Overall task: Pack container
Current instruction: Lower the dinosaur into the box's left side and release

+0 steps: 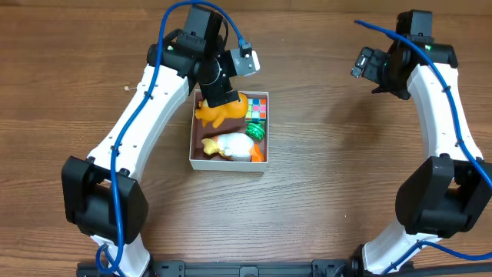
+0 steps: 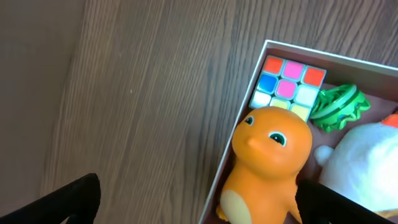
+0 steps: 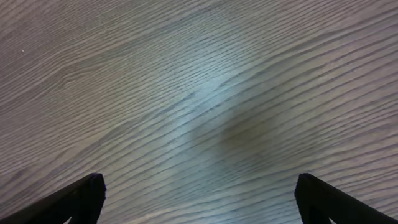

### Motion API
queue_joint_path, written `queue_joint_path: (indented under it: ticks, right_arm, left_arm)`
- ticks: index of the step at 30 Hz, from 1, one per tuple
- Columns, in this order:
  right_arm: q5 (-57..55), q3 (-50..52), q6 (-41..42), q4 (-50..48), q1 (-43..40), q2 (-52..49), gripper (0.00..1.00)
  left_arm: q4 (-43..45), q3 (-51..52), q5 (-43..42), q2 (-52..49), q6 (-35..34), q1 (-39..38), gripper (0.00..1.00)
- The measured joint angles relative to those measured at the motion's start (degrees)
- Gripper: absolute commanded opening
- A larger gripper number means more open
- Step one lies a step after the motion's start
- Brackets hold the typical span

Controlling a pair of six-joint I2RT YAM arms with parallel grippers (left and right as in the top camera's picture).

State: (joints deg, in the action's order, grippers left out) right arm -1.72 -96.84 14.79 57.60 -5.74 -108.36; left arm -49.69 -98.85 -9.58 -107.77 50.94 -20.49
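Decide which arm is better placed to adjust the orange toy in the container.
Left: the left pincer hangs right over the orange toy in the container; the right pincer is well aside over the table.

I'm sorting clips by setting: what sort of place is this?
Probably a robotics lab or data-collection bench: a cabled left arm and right arm flank a wood-grain table, with a container holding an orange toy figure and other toys between them.

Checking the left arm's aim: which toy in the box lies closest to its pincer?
The orange figure, directly under the open left pincer; the cube, green piece and white toy lie farther off.
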Motion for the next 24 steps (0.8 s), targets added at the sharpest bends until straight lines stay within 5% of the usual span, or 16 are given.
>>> queue_joint_path:
  ticks: [2,4,10,18,24]
  right_arm:
    - [0.0,0.0,0.0,0.0,0.0,0.0,1.00]
    - [0.0,0.0,0.0,0.0,0.0,0.0,1.00]
    - [0.0,0.0,0.0,0.0,0.0,0.0,1.00]
    - [0.0,0.0,0.0,0.0,0.0,0.0,1.00]
    - [0.0,0.0,0.0,0.0,0.0,0.0,1.00]
  left_arm:
    - [-0.1,0.0,-0.7,0.0,-1.3,0.0,1.00]
    - [-1.9,0.0,-2.9,0.0,-1.6,0.0,0.04]
    - [-3.1,0.0,-6.3,0.0,-3.5,0.0,0.04]
    - [0.0,0.0,-7.8,-7.2,-20.2,0.0,0.04]
    - [-4.8,0.0,-7.8,-7.6,-22.0,0.0,0.04]
